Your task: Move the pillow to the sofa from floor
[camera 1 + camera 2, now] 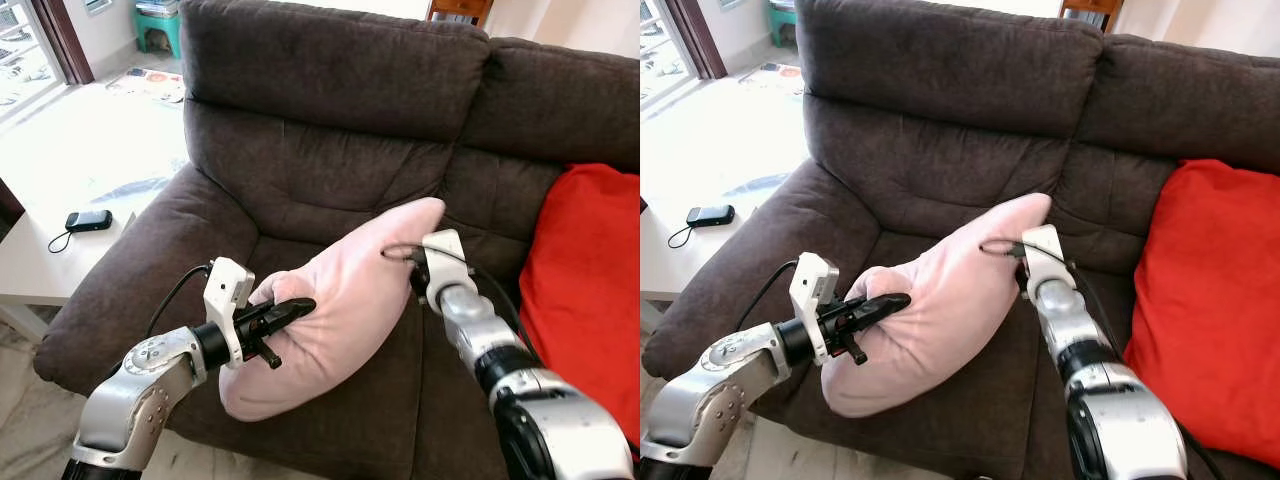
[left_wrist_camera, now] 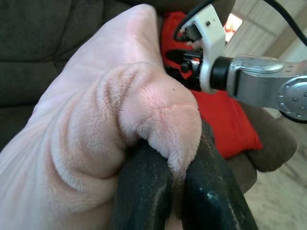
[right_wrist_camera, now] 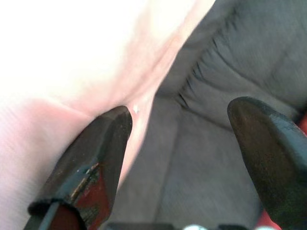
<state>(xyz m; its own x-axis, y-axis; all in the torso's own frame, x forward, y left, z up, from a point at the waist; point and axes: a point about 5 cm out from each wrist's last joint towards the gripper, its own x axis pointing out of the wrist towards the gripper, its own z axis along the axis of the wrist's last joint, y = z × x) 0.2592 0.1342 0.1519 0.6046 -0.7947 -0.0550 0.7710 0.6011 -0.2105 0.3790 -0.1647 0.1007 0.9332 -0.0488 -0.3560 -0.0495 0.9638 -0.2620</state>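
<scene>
My left jaws pinch a fold of the pink pillow over the brown sofa, my right jaws gaping wide at its two-o'clock side, no writing legible.

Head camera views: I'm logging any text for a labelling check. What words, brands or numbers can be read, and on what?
No readable text.
The mat on the floor behind the sofa carries coloured prints, too small and blurred to read.
The phone on the side table shows no legible marking.
The pink pillow, red cushion and both arms bear no lettering.
</scene>
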